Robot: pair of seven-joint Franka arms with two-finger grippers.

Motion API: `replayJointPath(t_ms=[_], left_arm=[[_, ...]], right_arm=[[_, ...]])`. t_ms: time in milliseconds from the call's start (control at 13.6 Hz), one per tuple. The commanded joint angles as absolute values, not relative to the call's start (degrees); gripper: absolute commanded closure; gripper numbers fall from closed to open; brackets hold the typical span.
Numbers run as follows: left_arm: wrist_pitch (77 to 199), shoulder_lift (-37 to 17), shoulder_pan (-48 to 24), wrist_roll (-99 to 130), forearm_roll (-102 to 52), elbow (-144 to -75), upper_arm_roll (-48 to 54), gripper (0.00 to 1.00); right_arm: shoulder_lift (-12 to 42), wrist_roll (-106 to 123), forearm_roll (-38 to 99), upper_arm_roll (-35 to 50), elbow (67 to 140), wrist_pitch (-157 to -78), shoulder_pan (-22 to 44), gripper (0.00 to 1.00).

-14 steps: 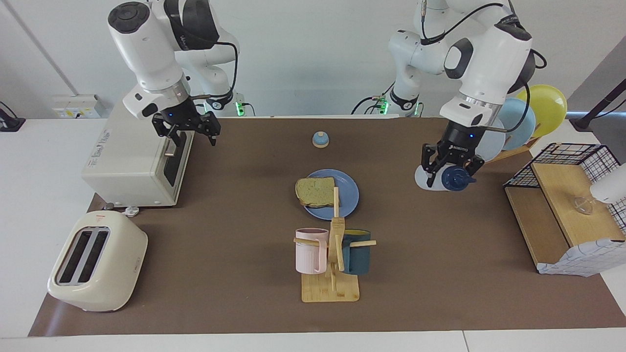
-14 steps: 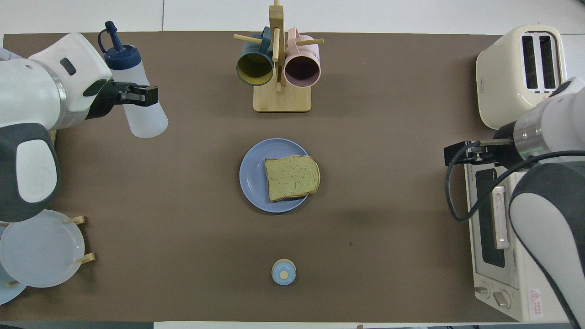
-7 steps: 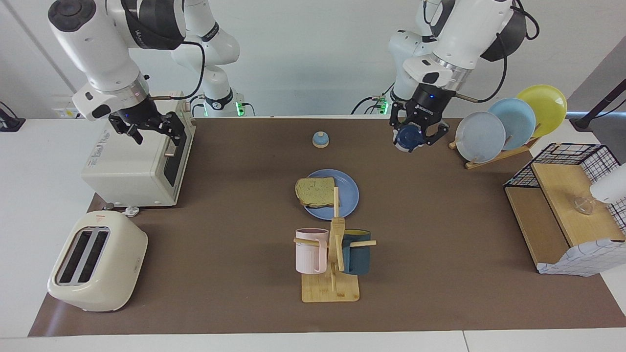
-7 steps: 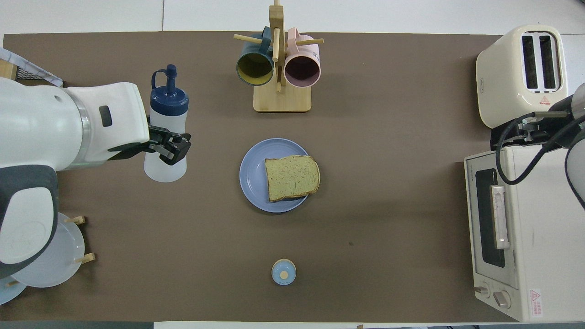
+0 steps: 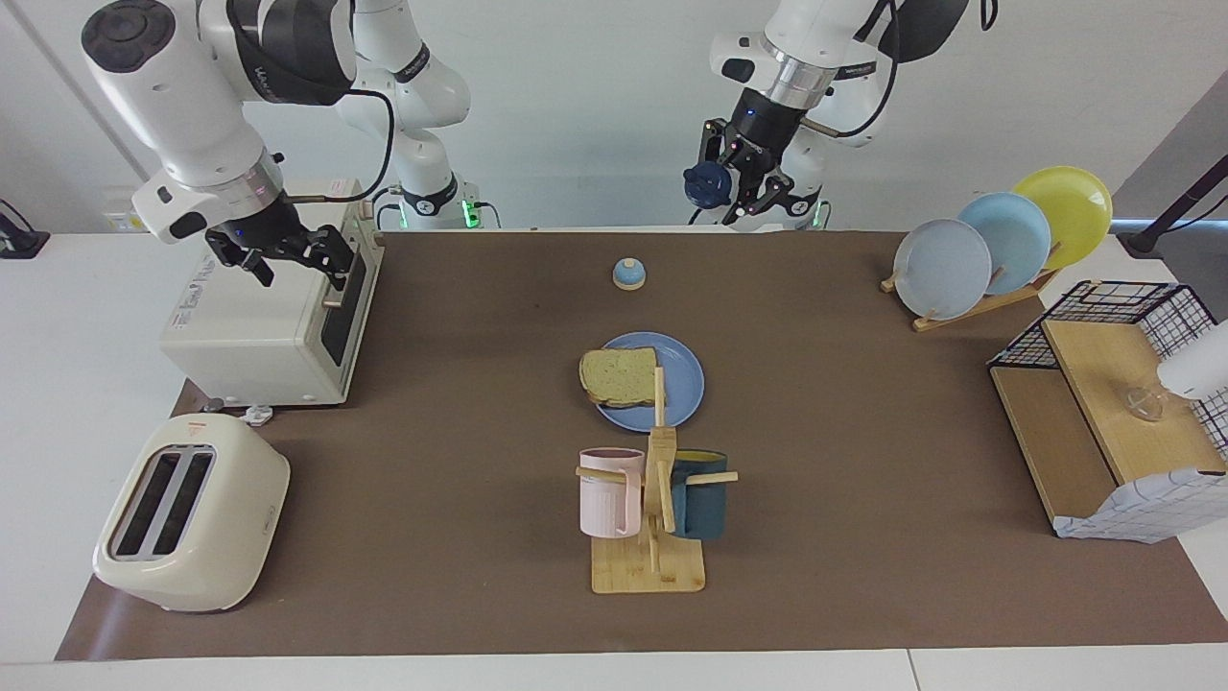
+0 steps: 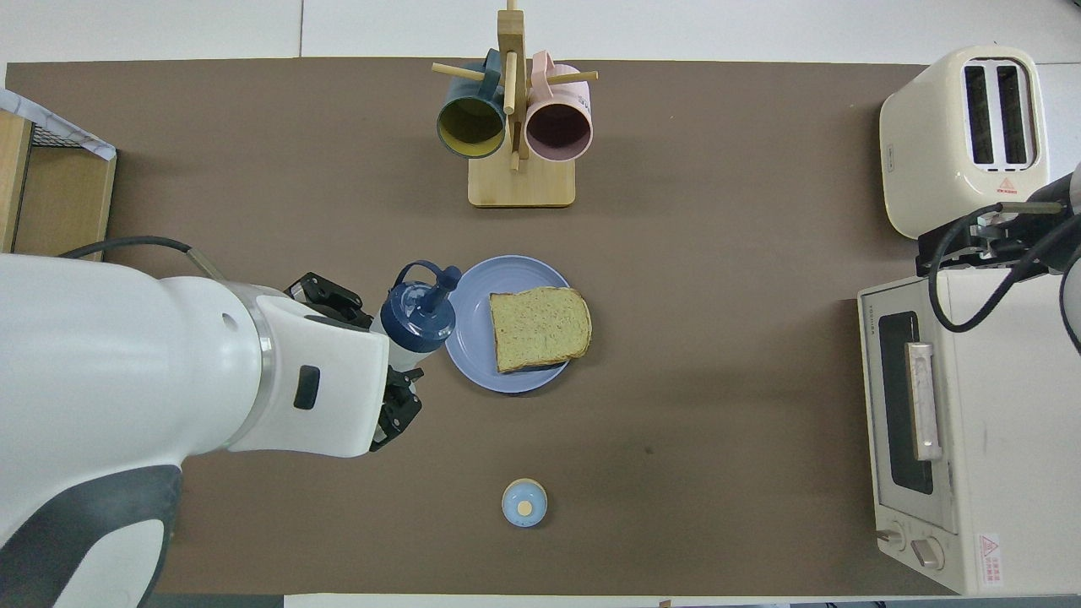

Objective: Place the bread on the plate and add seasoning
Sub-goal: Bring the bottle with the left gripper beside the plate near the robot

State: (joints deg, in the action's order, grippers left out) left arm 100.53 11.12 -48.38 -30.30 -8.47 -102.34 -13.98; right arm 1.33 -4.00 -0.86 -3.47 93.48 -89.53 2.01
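The bread [image 5: 619, 376] lies on the medium-blue plate [image 5: 683, 384] at mid-table, overhanging the rim toward the right arm's end; both also show in the overhead view, the bread [image 6: 539, 328] on the plate [image 6: 467, 331]. My left gripper [image 5: 743, 178] is shut on the seasoning [image 5: 707, 182], held high and tilted. In the overhead view the left gripper [image 6: 393, 350] and the seasoning's navy cap [image 6: 418, 314] sit at the plate's rim toward the left arm's end; the bottle's body is mostly hidden. My right gripper [image 5: 286, 254] is open and empty over the toaster oven [image 5: 259, 326].
A mug rack [image 5: 652, 499] with a pink and a dark teal mug stands farther from the robots than the plate. A blue-topped bell [image 5: 628, 274] sits nearer. A toaster [image 5: 192, 513] is beside the oven. A plate rack [image 5: 998, 240] and wire basket [image 5: 1113, 384] stand at the left arm's end.
My left gripper has risen and carried the seasoning from the left arm's end to the plate's edge, tilting it. My right gripper has moved slightly farther over the toaster oven.
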Motion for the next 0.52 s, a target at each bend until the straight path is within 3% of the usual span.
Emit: replayJointPath(t_ms=[0,443], left_arm=[[96.69,12.92,-49.83,-34.27,-8.35,-103.18,-13.71,1.00],[94.83,15.38,-54.05,-38.05,-11.25,-105.73,-13.18,1.00]], right_arm=[[1.41,-2.90,0.61,-2.11,92.29,-89.47,-0.17,0.00],[1.23,-2.81,0.70,-1.06,92.37,-89.56,-1.49,0.00]])
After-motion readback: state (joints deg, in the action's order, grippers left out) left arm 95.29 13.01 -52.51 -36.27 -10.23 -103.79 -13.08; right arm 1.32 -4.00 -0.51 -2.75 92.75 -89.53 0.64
